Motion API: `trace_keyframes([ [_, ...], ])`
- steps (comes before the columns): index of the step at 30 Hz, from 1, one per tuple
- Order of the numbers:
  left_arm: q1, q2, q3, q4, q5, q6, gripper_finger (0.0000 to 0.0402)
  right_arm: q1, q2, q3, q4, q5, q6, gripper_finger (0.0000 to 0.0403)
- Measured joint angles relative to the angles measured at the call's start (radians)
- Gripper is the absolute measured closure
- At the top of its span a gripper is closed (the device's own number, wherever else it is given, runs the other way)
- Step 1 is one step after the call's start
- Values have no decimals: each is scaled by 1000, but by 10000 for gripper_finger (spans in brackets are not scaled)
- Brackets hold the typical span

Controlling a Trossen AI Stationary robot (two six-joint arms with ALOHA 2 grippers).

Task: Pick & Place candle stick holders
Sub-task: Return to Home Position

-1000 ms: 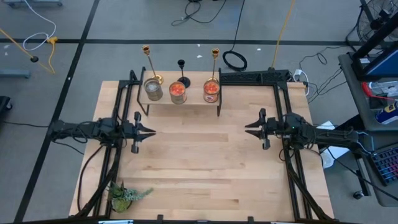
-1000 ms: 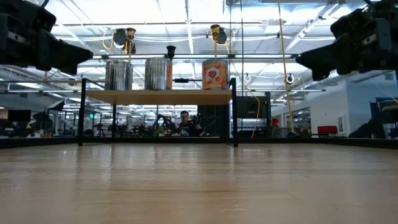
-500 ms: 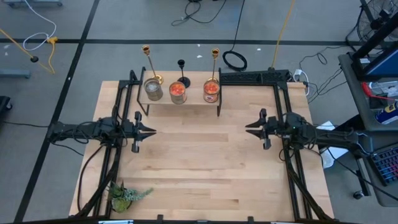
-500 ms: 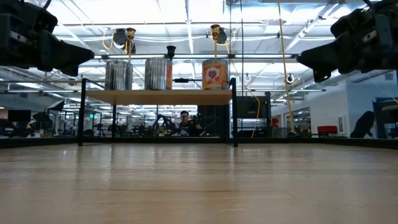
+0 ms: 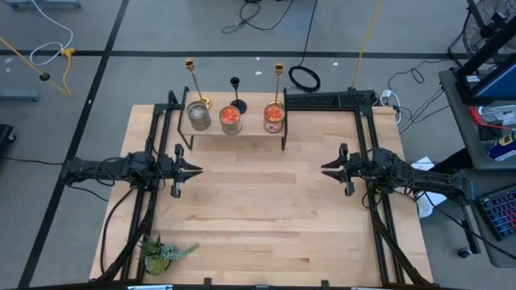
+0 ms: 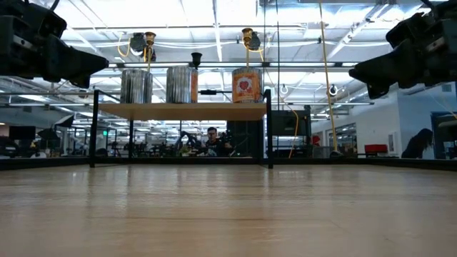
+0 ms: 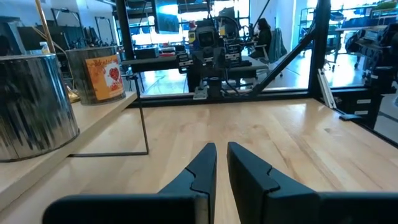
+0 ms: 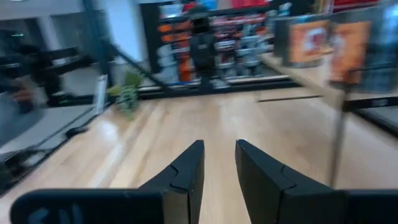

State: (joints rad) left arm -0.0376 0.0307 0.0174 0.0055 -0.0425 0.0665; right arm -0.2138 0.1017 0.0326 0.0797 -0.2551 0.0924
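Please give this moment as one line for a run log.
left hand: empty, above table's left side | right hand: empty, above table's right side | three candlesticks: upright behind cans on shelf

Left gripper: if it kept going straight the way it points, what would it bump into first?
Probably the right gripper facing it; only bare table lies between, though heights are hard to judge.

Left of your dark left pincer (image 5: 198,169) you have two shiny gold candlesticks (image 5: 196,83), a black candlestick (image 5: 237,93), a silver tin (image 5: 199,117) and two orange tins (image 5: 230,120). The table (image 5: 258,209) is pale grained wood, and the plant (image 5: 161,252) to that pincer's right is green.
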Motion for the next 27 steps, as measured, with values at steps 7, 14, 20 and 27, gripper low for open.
trace_keyframes([
  [7,0,3,0,0,0,1,355,0,-28,0,-79,196,43,314],
  [14,0,3,-3,28,-3,0,355,0,-28,0,-76,203,28,314],
  [20,0,3,-5,42,-3,0,355,0,-28,0,-6,202,27,314],
  [27,0,3,-5,47,-3,0,355,0,-28,0,26,202,27,314],
])
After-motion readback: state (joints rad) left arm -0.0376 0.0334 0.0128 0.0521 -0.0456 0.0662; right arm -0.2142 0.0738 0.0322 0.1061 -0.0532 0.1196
